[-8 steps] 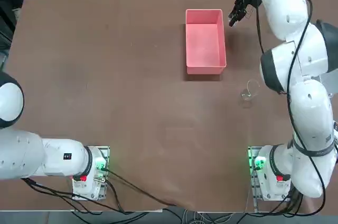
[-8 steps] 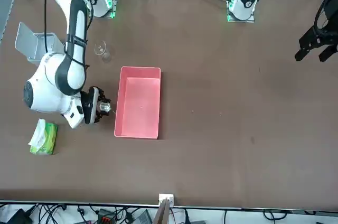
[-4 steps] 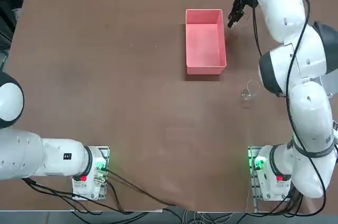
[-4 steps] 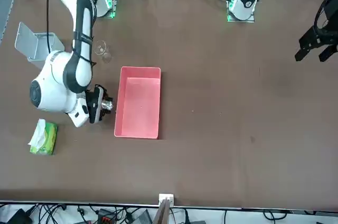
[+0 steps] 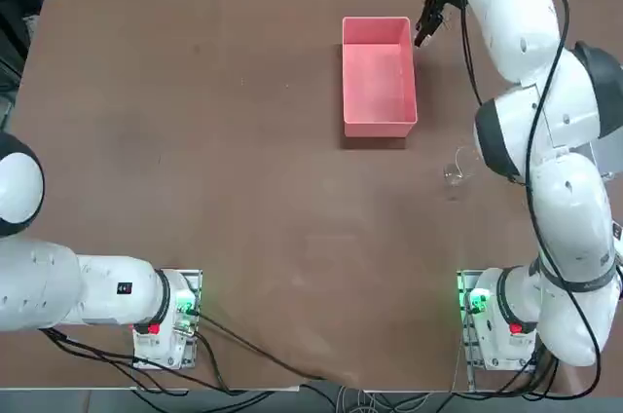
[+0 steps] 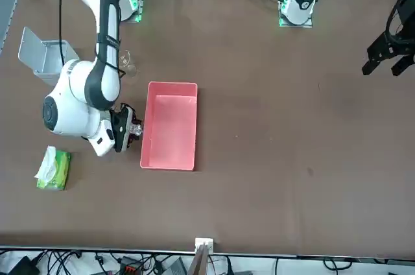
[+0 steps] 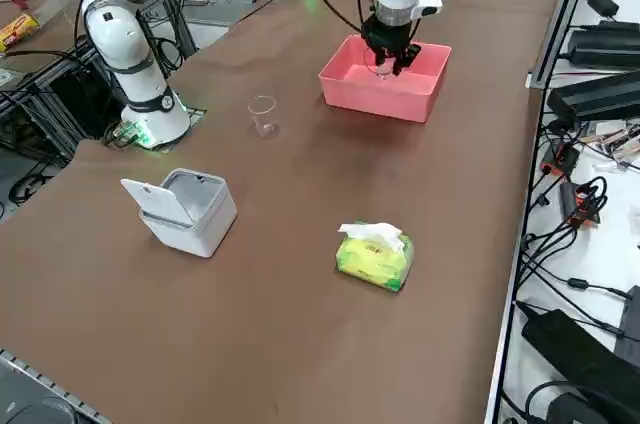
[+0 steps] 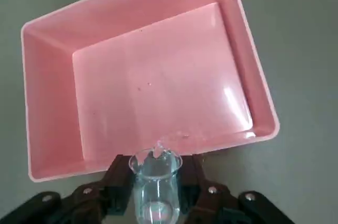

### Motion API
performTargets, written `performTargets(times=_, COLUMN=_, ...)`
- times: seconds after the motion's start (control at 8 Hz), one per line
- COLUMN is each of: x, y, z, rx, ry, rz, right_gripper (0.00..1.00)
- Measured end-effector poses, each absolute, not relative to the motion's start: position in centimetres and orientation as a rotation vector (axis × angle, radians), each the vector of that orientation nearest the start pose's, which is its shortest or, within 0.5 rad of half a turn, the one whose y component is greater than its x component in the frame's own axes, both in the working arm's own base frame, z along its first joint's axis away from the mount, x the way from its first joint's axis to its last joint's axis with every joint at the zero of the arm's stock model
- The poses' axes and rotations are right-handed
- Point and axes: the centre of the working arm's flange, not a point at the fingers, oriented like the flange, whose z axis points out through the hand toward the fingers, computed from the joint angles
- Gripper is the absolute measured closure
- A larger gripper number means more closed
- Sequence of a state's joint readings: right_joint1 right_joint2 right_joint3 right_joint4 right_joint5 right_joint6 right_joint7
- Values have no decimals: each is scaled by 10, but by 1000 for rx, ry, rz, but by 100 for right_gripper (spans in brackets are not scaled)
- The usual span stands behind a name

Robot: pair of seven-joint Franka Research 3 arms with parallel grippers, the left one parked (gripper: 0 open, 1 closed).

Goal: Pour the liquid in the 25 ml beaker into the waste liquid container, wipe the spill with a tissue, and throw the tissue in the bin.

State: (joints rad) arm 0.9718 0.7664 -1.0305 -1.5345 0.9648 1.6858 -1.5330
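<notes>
Since a second ago, our right arm has swung the right claw (image 6: pixel 134 130) nearer to the long side wall of the waste liquid container (image 6: pixel 170 159); in the earlier front view it hung a little way off that wall, and now it sits just beside it, close to the rim. Nothing else on the bench (image 5: pixel 195 140) has shifted.

The claw is partly closed around the 25 ml beaker (image 8: pixel 155 182), a finger pressing on each side of the glass. The wrist view shows the beaker's mouth pointing toward the pink tray, its spout right at the near wall, with a small bead of liquid at the lip.

What the pour turns on, as we judge it, is this: the tray lies directly ahead of the beaker's mouth, its long axis running crosswise to the direction the beaker points, so the stream must clear only the low near wall. The lip looks to be at or barely over that rim, so a little more reach inward before tipping further would keep liquid off the bench.

The larger beaker (image 7: pixel 263 114) stands well apart from the tray. The bin (image 7: pixel 190 209), lid up, and the green pack with the tissue (image 7: pixel 372 235) sticking up wait farther off.
</notes>
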Motion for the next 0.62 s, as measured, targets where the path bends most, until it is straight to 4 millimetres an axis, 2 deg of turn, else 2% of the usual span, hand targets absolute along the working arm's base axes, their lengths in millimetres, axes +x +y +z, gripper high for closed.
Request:
performTargets(times=0.38, x=655, y=181, z=353, rx=-2276, ry=-1682, rz=-49, right_gripper=53)
performTargets(times=0.62, x=652, y=190, z=350, rx=-2296, ry=-1669, rz=-24, right_gripper=53)
